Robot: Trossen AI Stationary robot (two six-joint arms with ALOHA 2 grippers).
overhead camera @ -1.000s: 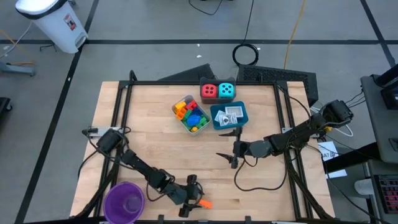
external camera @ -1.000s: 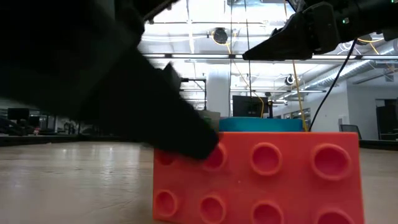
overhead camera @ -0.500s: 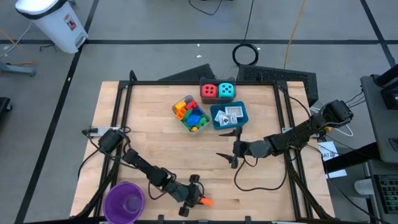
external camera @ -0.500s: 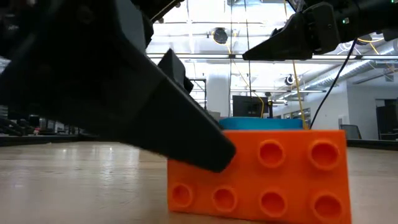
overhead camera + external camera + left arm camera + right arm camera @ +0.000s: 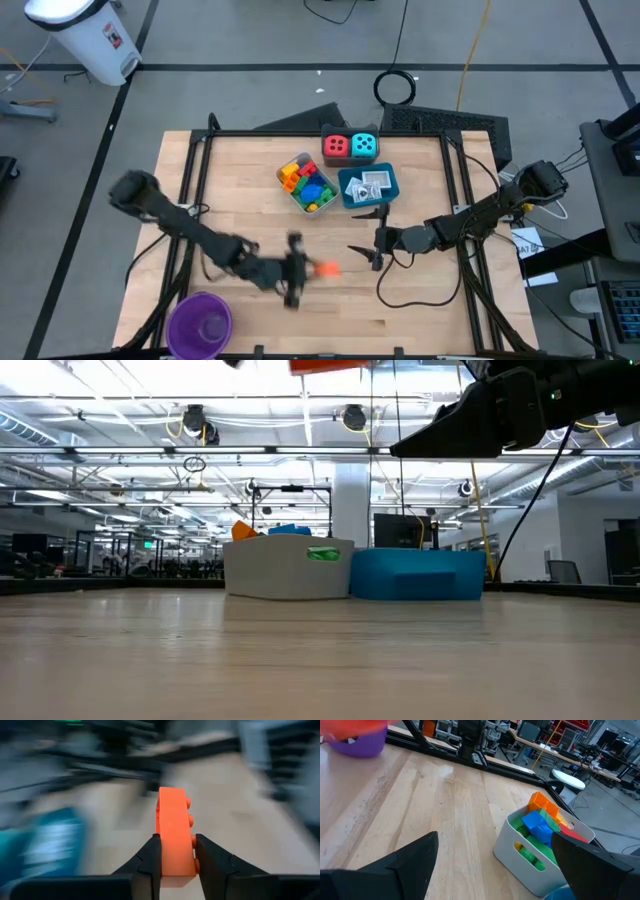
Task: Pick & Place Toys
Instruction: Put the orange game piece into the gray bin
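Observation:
My left gripper (image 5: 300, 270) is shut on an orange brick (image 5: 325, 268) above the table's middle, nearer the near edge; the brick shows at the top edge of the low view (image 5: 330, 365). My right gripper (image 5: 368, 232) hangs open and empty to the right of it, just near of the blue tray (image 5: 368, 186). The blue tray holds white packets. A grey tray (image 5: 308, 186) holds several coloured bricks. A red die (image 5: 336, 146) and a cyan die (image 5: 365, 146) stand behind the trays. My left gripper pinches the orange brick between its two fingers, one finger (image 5: 209, 857) on the studded face (image 5: 191, 822) and the other on the opposite face. The fingers lie about level, pointing toward the table's right. The brick sticks out ahead of the fingertips, lifted clear of the table.
A purple cup (image 5: 203, 322) stands at the near left corner and shows in the right wrist view (image 5: 357, 740). A black frame (image 5: 300, 132) runs around the wooden table. A cable (image 5: 400, 285) loops on the table under my right arm.
My left gripper has lifted the orange brick off the table near the near edge and carried it up and toward the far edge, quickly enough to blur. The brick, which stood on the table in front of the low camera, now hangs clear above it.

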